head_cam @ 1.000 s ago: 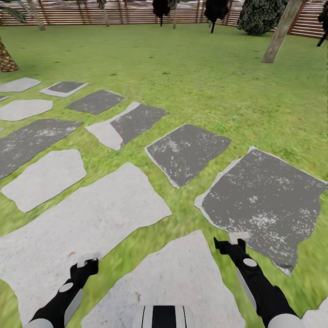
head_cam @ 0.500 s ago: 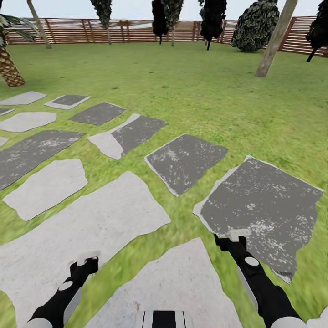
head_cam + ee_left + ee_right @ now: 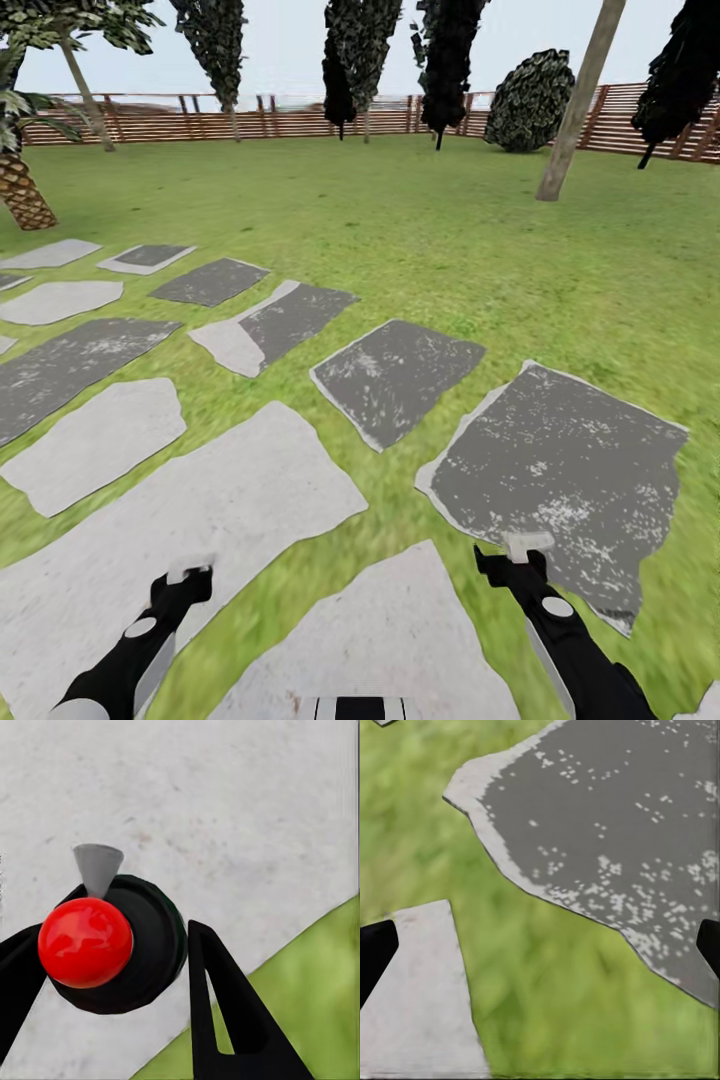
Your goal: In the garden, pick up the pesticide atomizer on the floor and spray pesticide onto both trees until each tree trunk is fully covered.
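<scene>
The green grass lawn (image 3: 420,230) spreads well ahead of both hands to a brown horizontal-slat wooden fence (image 3: 300,118), and grey stone paving slabs (image 3: 200,500) lie under and just ahead of them. A thick, leaning grey-beige tree trunk (image 3: 578,100) stands far ahead of the right hand (image 3: 512,562); a short scaly-trunked brown palm (image 3: 22,195) stands far ahead and outward of the left hand (image 3: 180,585); dark narrow conifers (image 3: 447,60) line the fence.

The head view shows both black arms low down, each hand over paving. The left wrist view adds what the head view hides: a round black body with a glossy red ball on top and a small grey cone nozzle (image 3: 98,868), the pesticide atomizer (image 3: 112,941), sits between the left hand's black fingers (image 3: 225,1012), which close against its sides, so that hand grips it. Seen end-on, its long axis runs along the view, the nozzle sideways across a pale slab.

In the right wrist view the right hand's fingertips (image 3: 375,952) sit at opposite edges, spread wide with nothing between, over grass beside a dark speckled slab (image 3: 615,817)
</scene>
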`<state>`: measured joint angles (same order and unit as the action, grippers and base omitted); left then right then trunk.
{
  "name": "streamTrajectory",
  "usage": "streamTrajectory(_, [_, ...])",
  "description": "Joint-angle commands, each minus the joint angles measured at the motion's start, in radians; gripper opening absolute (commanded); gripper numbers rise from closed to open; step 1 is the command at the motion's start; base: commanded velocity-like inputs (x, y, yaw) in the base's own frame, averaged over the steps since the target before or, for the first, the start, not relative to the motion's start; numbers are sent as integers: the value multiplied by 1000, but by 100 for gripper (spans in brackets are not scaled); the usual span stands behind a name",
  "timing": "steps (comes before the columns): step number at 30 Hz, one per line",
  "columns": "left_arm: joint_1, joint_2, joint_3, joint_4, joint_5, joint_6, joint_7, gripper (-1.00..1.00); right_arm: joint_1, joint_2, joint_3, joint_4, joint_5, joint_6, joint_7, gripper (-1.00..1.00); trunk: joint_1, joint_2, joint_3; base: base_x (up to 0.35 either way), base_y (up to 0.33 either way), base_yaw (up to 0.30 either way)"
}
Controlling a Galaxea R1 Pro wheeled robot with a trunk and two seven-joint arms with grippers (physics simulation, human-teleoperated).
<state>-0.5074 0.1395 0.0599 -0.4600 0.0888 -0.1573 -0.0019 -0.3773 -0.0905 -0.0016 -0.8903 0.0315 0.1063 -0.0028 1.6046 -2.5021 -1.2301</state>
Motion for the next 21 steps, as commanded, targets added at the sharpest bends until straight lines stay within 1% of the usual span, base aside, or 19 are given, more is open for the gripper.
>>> streamTrajectory(1, [0,1,-1,2,6,0,0,-100,0,0,0,9,3,4,0,100,-1,0,5,0,0,-88])
streamTrajectory(4, [1,8,-1,10,-4,14,6,-100,0,3,2,84,3,-21,0,100,-2,1,21,0,0,-88])
streamTrajectory(5, [21,12,5,15,-5,17,11,-100,1,3,2,170,2,-86,1,100,-2,1,27,0,0,-88])
streamTrajectory(6, [34,12,6,15,-4,14,11,-100,1,2,2,199,2,-115,0,100,-3,1,32,0,0,-88])
streamTrajectory(8, [70,11,8,12,1,11,12,-100,1,1,2,265,1,-224,3,100,-4,2,43,0,0,-84])
streamTrajectory(9, [82,11,9,12,3,10,11,-100,1,0,2,298,1,-297,4,100,-4,2,48,0,0,-78])
streamTrajectory(11, [89,9,8,11,3,10,11,-100,1,0,2,351,1,-371,4,100,-8,9,59,0,0,-76])
streamTrajectory(15, [94,6,8,8,0,10,12,-100,1,3,2,447,0,-429,2,100,-24,37,77,0,0,-61])
streamTrajectory(18, [94,6,9,4,3,14,11,-100,1,7,2,478,1,-444,-1,100,-35,58,89,0,0,-18])
streamTrajectory(21, [95,2,11,2,3,14,12,-100,1,7,2,491,1,-449,-1,100,-47,79,99,0,0,-3])
